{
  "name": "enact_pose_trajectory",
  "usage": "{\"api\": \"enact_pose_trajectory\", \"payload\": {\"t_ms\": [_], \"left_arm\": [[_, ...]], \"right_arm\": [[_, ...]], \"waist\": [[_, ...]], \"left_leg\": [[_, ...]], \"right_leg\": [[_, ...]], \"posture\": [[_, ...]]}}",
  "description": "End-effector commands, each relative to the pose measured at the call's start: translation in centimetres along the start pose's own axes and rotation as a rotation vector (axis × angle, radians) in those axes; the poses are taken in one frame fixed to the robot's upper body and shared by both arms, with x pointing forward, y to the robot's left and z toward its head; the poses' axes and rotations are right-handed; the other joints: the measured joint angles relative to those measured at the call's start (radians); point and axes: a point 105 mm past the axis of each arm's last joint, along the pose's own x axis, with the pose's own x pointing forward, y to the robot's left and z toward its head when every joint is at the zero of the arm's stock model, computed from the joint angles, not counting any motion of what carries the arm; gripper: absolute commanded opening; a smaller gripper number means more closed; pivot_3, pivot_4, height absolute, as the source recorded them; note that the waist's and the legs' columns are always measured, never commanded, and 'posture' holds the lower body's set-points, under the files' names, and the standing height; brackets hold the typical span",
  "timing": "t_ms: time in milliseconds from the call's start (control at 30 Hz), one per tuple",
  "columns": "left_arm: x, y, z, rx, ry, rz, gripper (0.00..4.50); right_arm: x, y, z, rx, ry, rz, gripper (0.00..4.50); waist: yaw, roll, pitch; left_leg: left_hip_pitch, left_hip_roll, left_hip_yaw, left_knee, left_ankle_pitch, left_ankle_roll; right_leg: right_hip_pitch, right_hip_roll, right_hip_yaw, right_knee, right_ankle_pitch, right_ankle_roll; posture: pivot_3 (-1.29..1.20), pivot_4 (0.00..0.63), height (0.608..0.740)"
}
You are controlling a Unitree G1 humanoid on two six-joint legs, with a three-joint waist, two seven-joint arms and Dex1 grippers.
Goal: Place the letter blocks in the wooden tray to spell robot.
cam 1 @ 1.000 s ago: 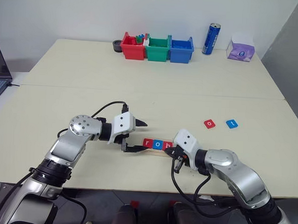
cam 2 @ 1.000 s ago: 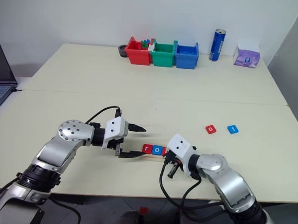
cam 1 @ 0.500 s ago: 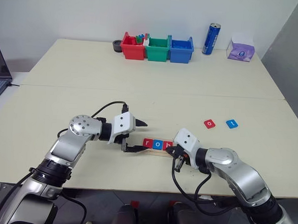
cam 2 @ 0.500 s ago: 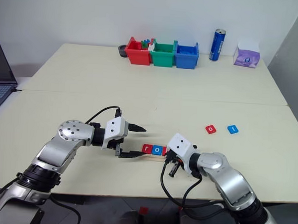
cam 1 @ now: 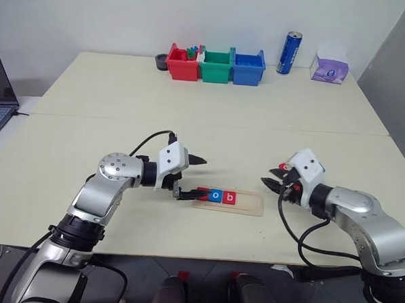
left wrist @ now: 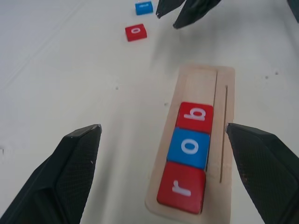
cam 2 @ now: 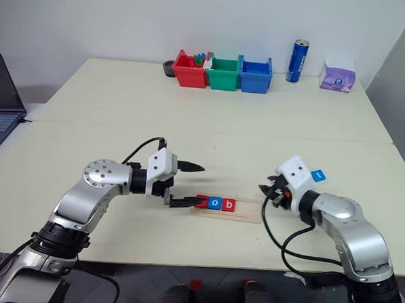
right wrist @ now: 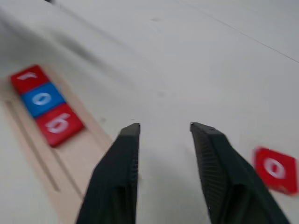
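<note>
I've got r, o, b seated in the wooden tray (cam 1: 244,203). R gripper (right wrist: 164,130) is part spread, empty; the red o block (right wrist: 275,170) sits at its 4 o'clock, next to pick. L gripper (cam 1: 191,177) spread wide at the tray's end

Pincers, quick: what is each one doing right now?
Left pincer: open, holding nothing, straddling the wooden tray.
Right pincer: open, empty.

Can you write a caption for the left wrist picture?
Wide-open left claw frames the wooden tray holding r, o, b.
</note>
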Motion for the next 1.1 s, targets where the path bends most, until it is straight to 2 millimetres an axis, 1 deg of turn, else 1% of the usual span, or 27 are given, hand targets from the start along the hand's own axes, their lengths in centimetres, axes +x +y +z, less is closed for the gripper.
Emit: {"api": "enact_pose_trajectory", "payload": {"t_ms": [33, 167, 267, 467, 567, 833, 933, 967, 1000, 1100], "left_arm": [[0.1, 0.7, 2.0, 0.043, -0.035, 0.026, 4.5], [0.4, 1.0, 2.0, 0.048, -0.017, 0.033, 4.5], [0.7, 1.0, 2.0, 0.057, -0.006, 0.026, 4.5], [1.3, 1.1, 2.4, 0.044, 0.011, 0.02, 4.5], [1.6, 1.1, 3.0, 0.035, -0.002, 0.018, 4.5], [3.0, 0.9, 4.6, 0.023, -0.044, -0.012, 4.5], [3.3, 0.8, 4.7, 0.026, -0.05, -0.02, 4.5], [3.3, 0.8, 4.7, 0.028, -0.05, -0.022, 4.5], [3.3, 0.8, 4.7, 0.03, -0.049, -0.023, 4.5], [3.2, 0.9, 4.6, 0.031, -0.046, -0.023, 4.5]], "right_arm": [[-0.2, -1.8, 1.0, -0.022, -0.046, -0.099, 3.07], [0.8, -3.7, 0.4, -0.001, -0.02, -0.199, 4.48], [1.8, -5.0, -0.4, 0.052, 0.012, -0.253, 4.48], [3.0, -6.3, -1.7, 0.123, 0.042, -0.276, 4.48], [3.2, -7.1, -2.2, 0.155, 0.048, -0.307, 4.48], [3.3, -6.7, -3.3, 0.201, 0.087, -0.282, 4.48], [3.3, -6.7, -3.6, 0.207, 0.093, -0.284, 3.88], [3.2, -6.6, -3.7, 0.211, 0.096, -0.286, 3.58], [3.2, -6.5, -3.9, 0.212, 0.099, -0.287, 3.16], [3.2, -6.4, -4.0, 0.212, 0.1, -0.298, 2.1]], "waist": [[-0.002, 0.0, 0.0], [-0.007, 0.0, 0.0], [-0.004, 0.0, 0.0], [-0.002, 0.0, 0.0], [-0.002, 0.0, 0.0], [-0.002, 0.0, 0.0], [-0.002, 0.0, 0.0], [-0.002, 0.0, 0.0], [-0.002, 0.0, 0.0], [-0.002, 0.0, 0.0]], "left_leg": [[0.0, 0.0, 0.0, 0.0, 0.0, 0.0], [0.001, 0.0, 0.0, -0.001, 0.0, 0.0], [0.001, 0.0, 0.0, -0.001, 0.0, 0.0], [0.0, 0.0, 0.0, -0.001, 0.0, 0.0], [0.0, 0.0, 0.0, 0.0, 0.0, 0.0], [0.0, 0.0, 0.0, 0.0, 0.0, 0.0], [0.0, 0.0, 0.0, 0.0, 0.0, 0.0], [0.0, 0.0, 0.0, 0.0, 0.0, 0.0], [0.0, 0.0, 0.0, 0.0, 0.0, 0.0], [0.0, 0.0, 0.0, 0.0, 0.0, 0.0]], "right_leg": [[0.0, 0.0, 0.0, 0.0, 0.0, 0.0], [0.0, 0.001, 0.001, 0.0, 0.0, 0.0], [0.0, 0.001, 0.001, 0.0, 0.0, 0.0], [0.0, 0.001, 0.0, -0.001, 0.0, 0.0], [0.0, 0.0, 0.0, -0.001, 0.0, 0.0], [0.0, 0.0, 0.0, 0.0, 0.0, 0.0], [0.0, 0.0, 0.001, 0.0, 0.0, 0.0], [0.0, 0.0, 0.001, 0.0, 0.0, 0.0], [0.0, 0.0, 0.0, 0.0, 0.0, 0.0], [0.0, 0.0, 0.0, 0.0, 0.0, 0.0]], "posture": [[0.0, 0.15, 0.74], [0.0, 0.15, 0.74], [0.0, 0.15, 0.74], [0.0, 0.15, 0.74], [0.0, 0.15, 0.74], [0.0, 0.15, 0.74], [0.0, 0.15, 0.74], [0.0, 0.15, 0.74], [0.0, 0.15, 0.74], [0.0, 0.15, 0.74]]}}
